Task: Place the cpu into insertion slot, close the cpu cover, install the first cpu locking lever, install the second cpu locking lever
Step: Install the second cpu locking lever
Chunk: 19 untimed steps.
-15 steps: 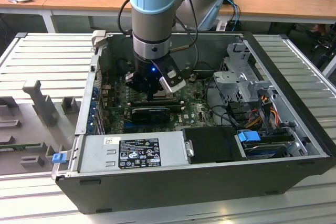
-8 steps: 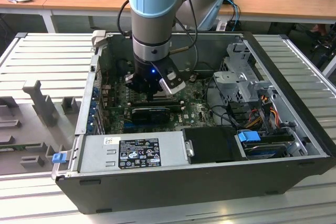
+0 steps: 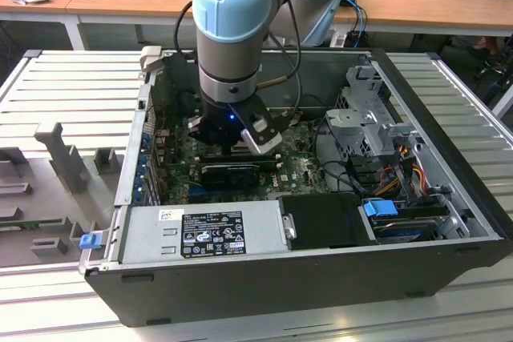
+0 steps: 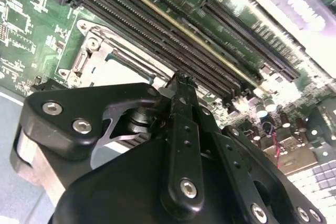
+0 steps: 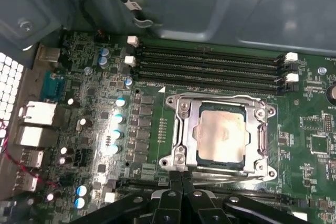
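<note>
The gripper has its black, bolt-studded fingers pressed together with nothing between them, tips just beside the near edge of the insertion slot. The cpu — a flat, pale beige square of dull metal — lies seated in that slot, and the cpu cover, a thin silvery frame, sits down around it. Long black memory slots run beside it; in the exterior view the arm hides the socket.
</note>
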Tool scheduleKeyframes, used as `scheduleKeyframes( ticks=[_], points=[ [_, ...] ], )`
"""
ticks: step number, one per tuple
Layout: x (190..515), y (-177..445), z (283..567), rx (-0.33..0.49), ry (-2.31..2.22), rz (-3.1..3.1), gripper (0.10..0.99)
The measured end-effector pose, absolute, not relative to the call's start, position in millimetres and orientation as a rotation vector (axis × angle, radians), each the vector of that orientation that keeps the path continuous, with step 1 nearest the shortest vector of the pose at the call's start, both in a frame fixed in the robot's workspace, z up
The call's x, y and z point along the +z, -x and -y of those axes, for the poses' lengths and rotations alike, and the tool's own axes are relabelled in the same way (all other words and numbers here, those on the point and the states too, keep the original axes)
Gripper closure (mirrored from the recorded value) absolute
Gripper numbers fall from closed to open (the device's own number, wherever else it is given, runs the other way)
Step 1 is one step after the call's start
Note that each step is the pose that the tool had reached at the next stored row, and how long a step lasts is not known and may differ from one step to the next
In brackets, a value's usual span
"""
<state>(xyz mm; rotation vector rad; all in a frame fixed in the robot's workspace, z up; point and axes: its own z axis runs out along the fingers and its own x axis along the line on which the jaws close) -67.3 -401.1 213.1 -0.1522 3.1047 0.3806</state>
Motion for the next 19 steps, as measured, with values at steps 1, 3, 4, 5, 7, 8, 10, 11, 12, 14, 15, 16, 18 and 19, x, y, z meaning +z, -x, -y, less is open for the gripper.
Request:
scheduleKeyframes(
  ticks=[1,3,4,5,7,8,10,11,12,14,15,16,18,19],
  points=[
    [213.1,68.4,402.3,0.39,0.153,-3.103,0.98],
    [212.6,69.9,403.0,0.406,0.155,-3.101,0.98],
    [211.4,70.2,402.9,0.416,0.155,-3.099,0.98],
    [209.2,70.4,402.9,0.424,0.155,-3.098,0.98],
    [205.7,73.2,403.0,0.432,0.155,-3.097,0.98],
    [205.3,74.7,403.1,0.437,0.155,-3.096,0.98],
    [204.2,77.8,403.2,0.458,0.156,-3.092,0.98],
    [203.0,77.9,403.1,0.466,0.156,-3.09,0.98],
    [202.1,78.0,403.1,0.471,0.156,-3.089,0.98],
    [200.1,78.0,403.2,0.478,0.156,-3.088,0.98],
    [199.3,78.0,403.2,0.483,0.156,-3.087,0.98],
    [198.3,78.0,403.2,0.491,0.156,-3.086,0.98],
    [197.0,78.0,403.2,0.503,0.156,-3.083,0.98],
    [196.5,78.0,403.1,0.508,0.156,-3.082,0.98]
  ],
)
